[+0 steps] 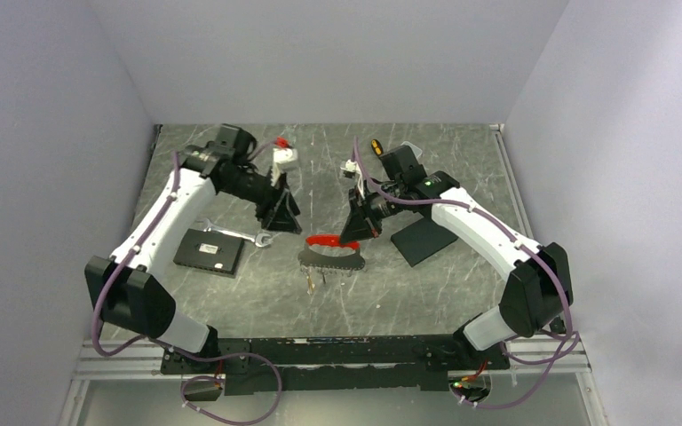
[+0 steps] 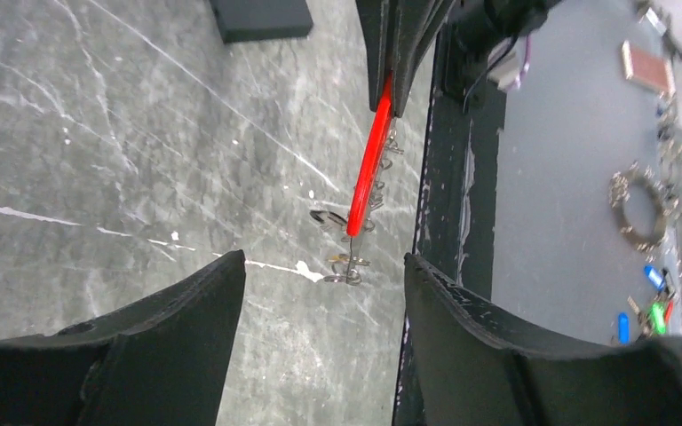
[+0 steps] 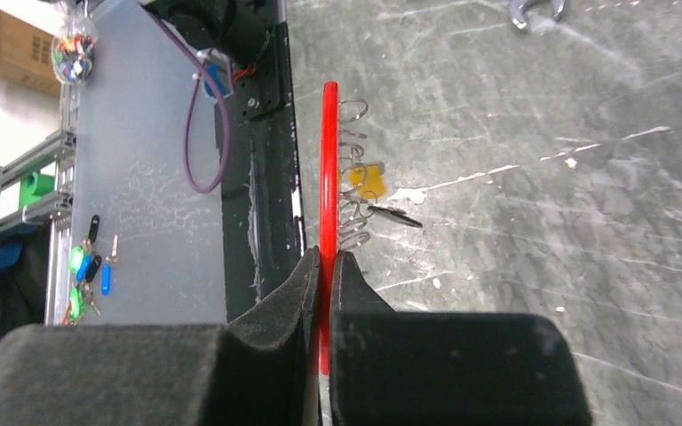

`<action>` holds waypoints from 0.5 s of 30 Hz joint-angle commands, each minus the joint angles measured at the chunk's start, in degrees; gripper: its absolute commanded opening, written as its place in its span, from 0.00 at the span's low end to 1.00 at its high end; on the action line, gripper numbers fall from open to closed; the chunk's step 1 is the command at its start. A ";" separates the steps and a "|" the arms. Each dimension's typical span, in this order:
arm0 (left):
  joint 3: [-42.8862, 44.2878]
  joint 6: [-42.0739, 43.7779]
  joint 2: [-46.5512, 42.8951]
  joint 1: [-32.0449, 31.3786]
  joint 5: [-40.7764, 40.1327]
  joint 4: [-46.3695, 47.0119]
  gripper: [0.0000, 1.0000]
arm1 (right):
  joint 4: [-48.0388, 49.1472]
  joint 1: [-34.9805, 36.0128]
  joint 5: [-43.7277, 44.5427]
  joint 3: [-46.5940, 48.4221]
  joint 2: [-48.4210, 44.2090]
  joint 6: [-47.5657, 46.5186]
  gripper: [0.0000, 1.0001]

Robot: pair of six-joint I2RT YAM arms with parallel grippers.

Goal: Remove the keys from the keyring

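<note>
Count: keyring (image 3: 329, 151) x1, red strip with silvery loops. keys (image 3: 366, 182): 2 made out, one brass-yellow, one dark; any more too small to tell. silver wrench (image 1: 253, 236) x1, yellow-handled screwdriver (image 1: 376, 146) x1, black flat slabs (image 1: 209, 253) (image 1: 422, 240) x2.

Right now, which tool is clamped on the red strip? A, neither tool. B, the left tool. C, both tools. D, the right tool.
D: in the right wrist view the right tool is shut on the red strip, while the left tool stands open and is not gripping it.
</note>
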 commanded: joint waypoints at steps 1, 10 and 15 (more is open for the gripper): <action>-2.37 -4.18 -0.99 3.47 11.22 5.18 0.73 | 4.80 -2.28 -1.95 3.80 -3.71 2.66 0.00; -9.91 -13.35 -2.00 3.54 16.73 16.70 0.79 | 7.80 -3.10 -3.71 5.86 -5.86 5.21 0.00; -10.86 -11.95 -3.42 3.53 19.22 16.27 0.67 | 7.99 -3.17 -4.53 7.11 -6.25 5.67 0.00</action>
